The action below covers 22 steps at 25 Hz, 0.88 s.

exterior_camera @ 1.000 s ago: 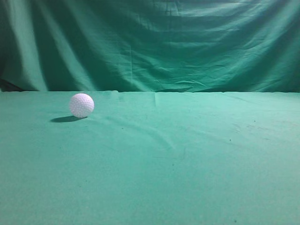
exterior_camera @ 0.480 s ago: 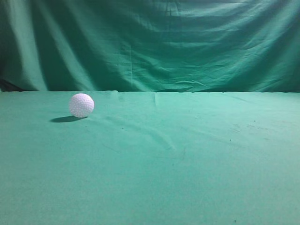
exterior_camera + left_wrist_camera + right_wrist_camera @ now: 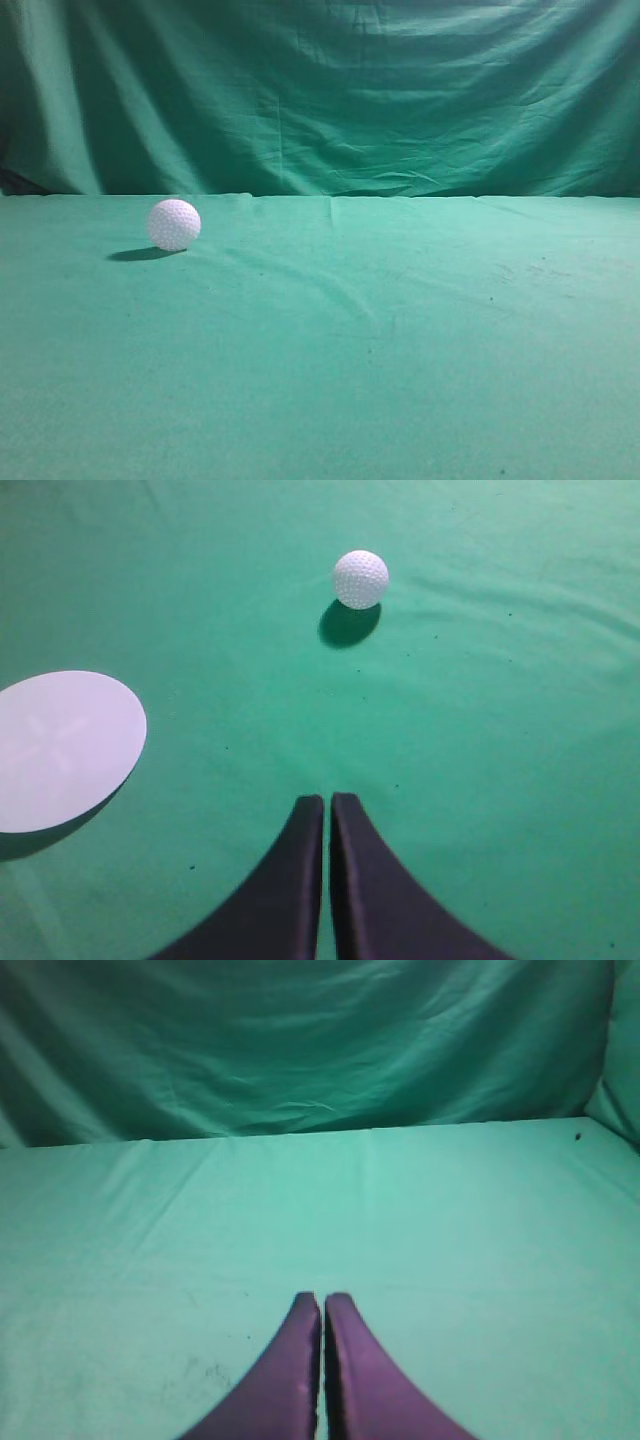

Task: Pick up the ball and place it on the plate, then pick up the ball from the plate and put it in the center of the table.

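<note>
The white dimpled ball point(image 3: 174, 224) sits on the teal-green table point(image 3: 400, 340) at the left of the exterior view. In the left wrist view the ball point(image 3: 360, 578) lies ahead of my left gripper point(image 3: 327, 800), which is shut, empty and well short of it. A flat white plate point(image 3: 60, 748) lies to the left of that gripper. My right gripper point(image 3: 323, 1300) is shut and empty above bare cloth. Neither gripper shows in the exterior view.
A darker green curtain point(image 3: 320, 90) hangs behind the table's far edge and also fills the back of the right wrist view point(image 3: 300, 1040). The cloth has shallow wrinkles near the middle point(image 3: 340, 290).
</note>
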Available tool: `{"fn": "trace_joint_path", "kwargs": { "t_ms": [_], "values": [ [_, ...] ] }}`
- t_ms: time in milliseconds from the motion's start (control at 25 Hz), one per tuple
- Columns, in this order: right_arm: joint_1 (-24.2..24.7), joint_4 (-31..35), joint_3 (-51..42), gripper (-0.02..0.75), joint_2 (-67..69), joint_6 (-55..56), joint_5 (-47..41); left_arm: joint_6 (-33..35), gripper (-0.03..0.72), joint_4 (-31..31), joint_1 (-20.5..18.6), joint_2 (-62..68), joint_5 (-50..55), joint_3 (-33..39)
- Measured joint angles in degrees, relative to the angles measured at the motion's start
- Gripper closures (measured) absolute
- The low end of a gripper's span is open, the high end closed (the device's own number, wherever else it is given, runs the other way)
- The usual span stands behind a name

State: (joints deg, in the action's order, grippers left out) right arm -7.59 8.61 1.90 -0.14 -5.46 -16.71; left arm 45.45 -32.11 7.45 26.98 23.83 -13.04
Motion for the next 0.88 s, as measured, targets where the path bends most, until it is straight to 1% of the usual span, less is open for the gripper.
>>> {"fn": "trace_joint_path", "kwargs": {
  "t_ms": [120, 320, 520, 880],
  "values": [
    [0.1, 0.12, -3.24, 0.738, -0.34, -0.11, 2.45, -0.09, 0.688, 0.0, 0.0, 0.0, 0.0, 0.0],
    [0.23, -1.55, -3.41, 0.738, -0.34, -0.42, 1.44, -0.09, 0.688, 0.0, 0.0, 0.0, 0.0, 0.0],
    [3.2, -1.58, -3.5, 0.738, -0.43, -0.42, -4.04, -0.09, 0.688, 0.0, 0.0, 0.0, 0.0, 0.0],
    [3.39, -1.58, -3.54, 0.738, -0.43, -0.42, -5.61, -0.09, 0.688, 0.0, 0.0, 0.0, 0.0, 0.0]
  ]
}}
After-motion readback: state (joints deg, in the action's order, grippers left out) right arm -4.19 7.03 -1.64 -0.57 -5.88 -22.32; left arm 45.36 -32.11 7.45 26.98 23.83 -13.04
